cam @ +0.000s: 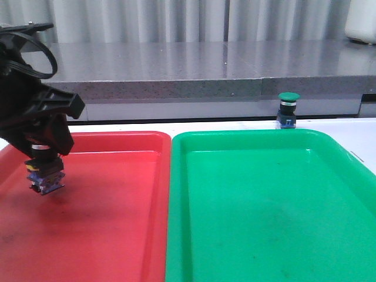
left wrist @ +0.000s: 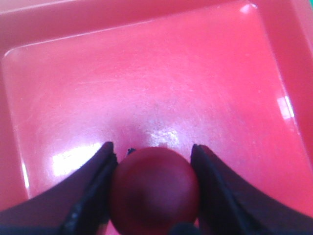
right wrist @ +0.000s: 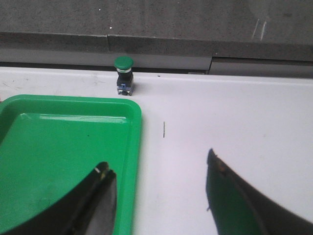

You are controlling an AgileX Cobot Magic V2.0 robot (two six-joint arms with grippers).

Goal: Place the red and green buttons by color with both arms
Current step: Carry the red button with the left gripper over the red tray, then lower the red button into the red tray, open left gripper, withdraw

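White worktop (cam: 358,124) carries our two trays. Our left end effector (left wrist: 154,196), clamped on the red button (left wrist: 155,188), hangs over the red tray (cam: 117,235), unreleased. Our right end effector (right wrist: 161,196) gapes empty; the green button (cam: 288,110) waits behind the green tray (cam: 258,235).

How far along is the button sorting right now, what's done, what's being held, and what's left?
Nothing is placed yet. In hand: the left pincer is shut on the red button, held above the floor of the red tray and not yet released. Left: the green button stands upright on the table behind the green tray, untouched; the right pincer is open and empty, short of it.
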